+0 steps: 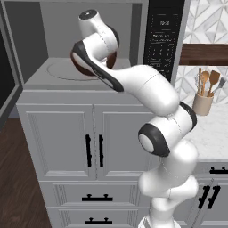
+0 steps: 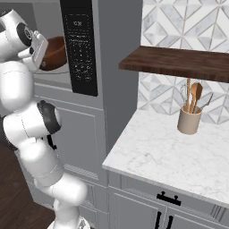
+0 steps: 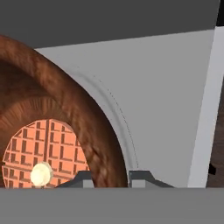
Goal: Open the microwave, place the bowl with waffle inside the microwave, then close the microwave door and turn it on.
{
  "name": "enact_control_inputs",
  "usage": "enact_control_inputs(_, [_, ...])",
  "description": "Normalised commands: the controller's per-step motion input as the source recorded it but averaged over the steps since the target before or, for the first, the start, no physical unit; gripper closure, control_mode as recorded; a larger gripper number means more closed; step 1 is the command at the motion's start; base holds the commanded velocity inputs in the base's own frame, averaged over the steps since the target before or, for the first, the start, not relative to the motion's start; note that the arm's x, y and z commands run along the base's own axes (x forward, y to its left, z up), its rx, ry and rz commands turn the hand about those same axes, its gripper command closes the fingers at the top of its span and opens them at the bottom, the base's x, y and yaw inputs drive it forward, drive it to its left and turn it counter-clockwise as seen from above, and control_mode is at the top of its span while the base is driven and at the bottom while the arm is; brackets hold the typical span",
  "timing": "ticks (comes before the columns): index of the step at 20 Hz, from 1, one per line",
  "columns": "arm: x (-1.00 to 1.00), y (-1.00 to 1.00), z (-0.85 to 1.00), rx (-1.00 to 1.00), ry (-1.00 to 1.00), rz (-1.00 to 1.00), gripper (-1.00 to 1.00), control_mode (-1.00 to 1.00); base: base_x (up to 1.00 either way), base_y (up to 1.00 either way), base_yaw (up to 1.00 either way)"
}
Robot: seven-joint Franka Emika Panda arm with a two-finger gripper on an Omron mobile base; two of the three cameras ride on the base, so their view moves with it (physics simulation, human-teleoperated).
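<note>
The microwave (image 1: 89, 40) is a large grey box with an open, smooth grey cavity, a flat round turntable (image 1: 62, 70) on its floor and a tall glossy black keypad panel (image 2: 80, 49) at one side. The white arm reaches into the cavity. The bowl (image 3: 83, 113) is round and deep, with a reddish-brown wood grain; it is inside the cavity over the turntable, tilted in the right base view. In it lies a round orange waffle (image 3: 48, 153) with a square grid and a pale butter pat (image 3: 41, 174). The gripper (image 3: 111, 178) pinches the thick bowl rim between its two dark fingertips. On the marble counter (image 2: 152, 152) stands a beige crock (image 2: 189, 120) with wooden utensils.
</note>
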Motion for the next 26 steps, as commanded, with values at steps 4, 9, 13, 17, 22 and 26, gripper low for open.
enact_control_inputs(4, [0.69,0.08,-0.27,0.0,-0.06,-0.06,1.0,-1.0,0.0,0.0,0.0])
enact_control_inputs(9, [0.41,0.01,-0.28,0.0,-0.17,-0.03,-1.0,-1.0,0.0,0.0,0.0])
enact_control_inputs(13, [0.22,0.0,-0.34,0.04,-0.27,0.0,-1.0,-1.0,0.0,0.0,0.0])
enact_control_inputs(17, [0.0,0.0,-0.39,0.14,-0.53,0.0,-1.0,-1.0,0.0,0.0,0.0])
enact_control_inputs(22, [-0.6,0.0,-0.46,0.22,-0.71,0.02,-1.0,-1.0,0.0,0.0,0.0])
enact_control_inputs(26, [-1.0,0.0,-0.06,0.18,-0.42,0.04,-1.0,-1.0,0.0,0.0,0.0])
